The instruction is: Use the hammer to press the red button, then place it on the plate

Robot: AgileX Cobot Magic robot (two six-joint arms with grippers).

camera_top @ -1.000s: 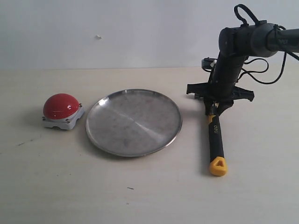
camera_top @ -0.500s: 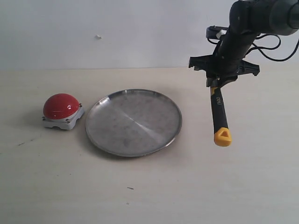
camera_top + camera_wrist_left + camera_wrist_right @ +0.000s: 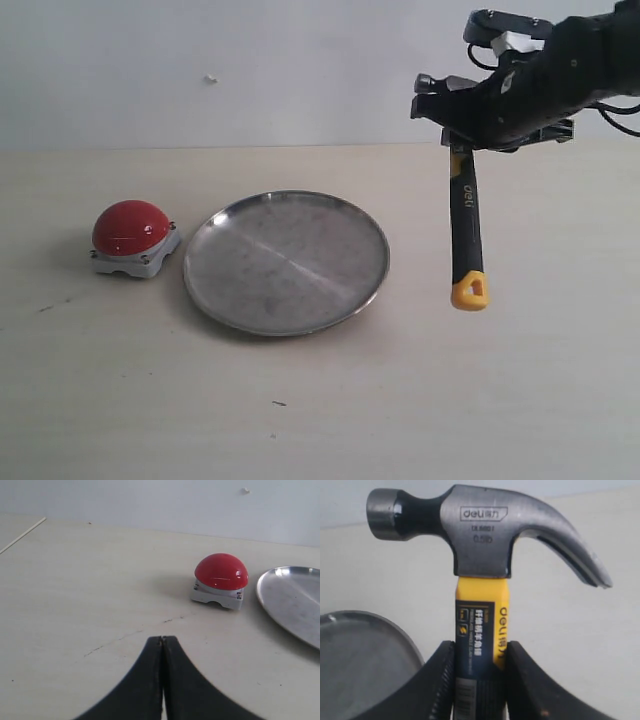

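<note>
right gripper [image 3: 480, 652] clamping hammer [image 3: 481, 535], left gripper [image 3: 162, 641] closed

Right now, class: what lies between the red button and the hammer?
The plate lies between the red button and the hammer, as the exterior view shows.

Glossy red button [image 3: 131, 227]; scuffed shiny metal plate [image 3: 286, 262]; dark steel hammer [image 3: 485, 535] head.

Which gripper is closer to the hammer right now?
Right. The right gripper is clamped on the hammer handle near its head; the left gripper is shut and empty, facing the button.
</note>
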